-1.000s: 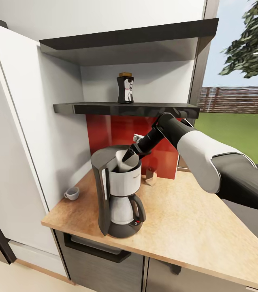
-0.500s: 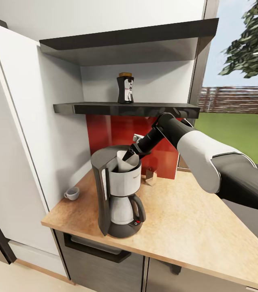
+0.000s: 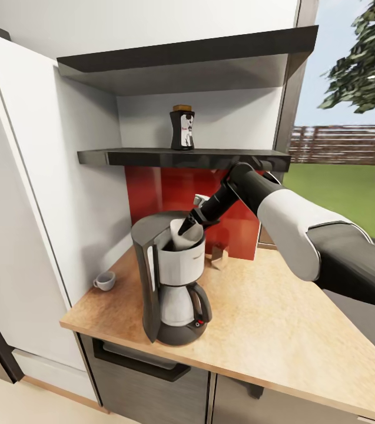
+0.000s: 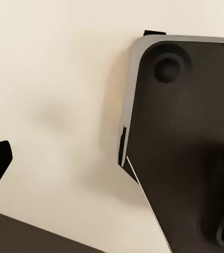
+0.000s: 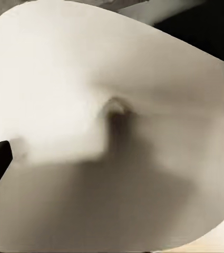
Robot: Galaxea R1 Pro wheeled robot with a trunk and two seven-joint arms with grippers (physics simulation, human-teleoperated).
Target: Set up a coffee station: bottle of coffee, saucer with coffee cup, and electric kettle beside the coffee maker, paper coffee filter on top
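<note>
My right gripper [image 3: 182, 228] reaches into the top of the coffee maker [image 3: 172, 277] on the table [image 3: 281, 330], jaws open at the paper filter [image 3: 182, 238] sitting there. The coffee bottle [image 3: 182, 128] stands on the shelf [image 3: 152, 156]; the cup [image 3: 105, 281] sits near the wall. Left jaws: I cannot tell.

My head cam looks forward and down from above the counter [image 3: 281, 330], mid-range, taking in the coffee maker [image 3: 172, 277], the shelf [image 3: 152, 156] and the window. My right wrist cam sits very close over the paper filter [image 5: 112, 121], shared with the head view. My left wrist cam faces pale floor and a dark base.
</note>
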